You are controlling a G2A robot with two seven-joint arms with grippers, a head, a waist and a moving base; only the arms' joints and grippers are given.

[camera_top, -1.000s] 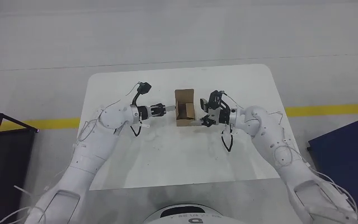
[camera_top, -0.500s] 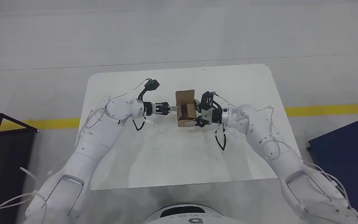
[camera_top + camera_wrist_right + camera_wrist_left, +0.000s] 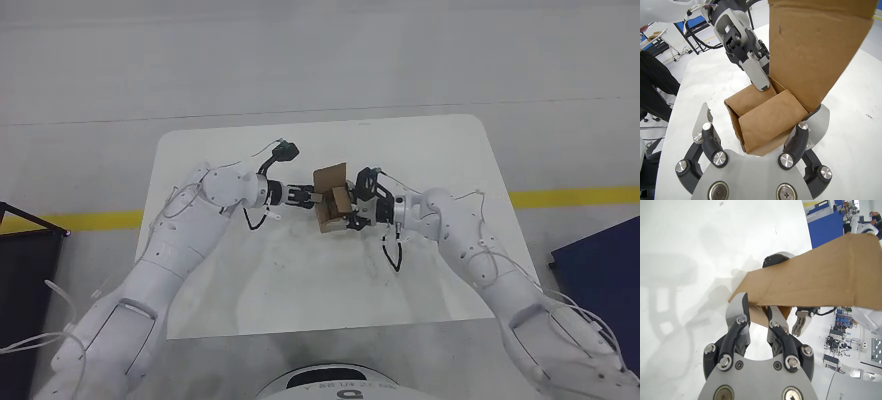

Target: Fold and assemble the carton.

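A small brown carton [image 3: 329, 183] sits tilted at the table's middle, its inner flaps folded in and one tall flap [image 3: 810, 47] standing up. From the left side, my left gripper [image 3: 307, 197] is shut on the carton's wall edge [image 3: 757, 303], one finger [image 3: 757, 75] inside the box and the other outside. On the opposite side my right gripper [image 3: 356, 206] is open around the carton [image 3: 768, 121]. One of its fingers [image 3: 818, 117] touches the corner under the tall flap, the other [image 3: 703, 115] stands apart from the box.
The white table [image 3: 300, 290] has free room in front of and behind the carton. Off the table stand a blue panel [image 3: 600, 265] to the right and a dark frame [image 3: 20, 235] to the left.
My left gripper moved right to the carton and took hold of its wall. The right gripper shifted slightly left around the box. The carton now sits a little turned and tilted.
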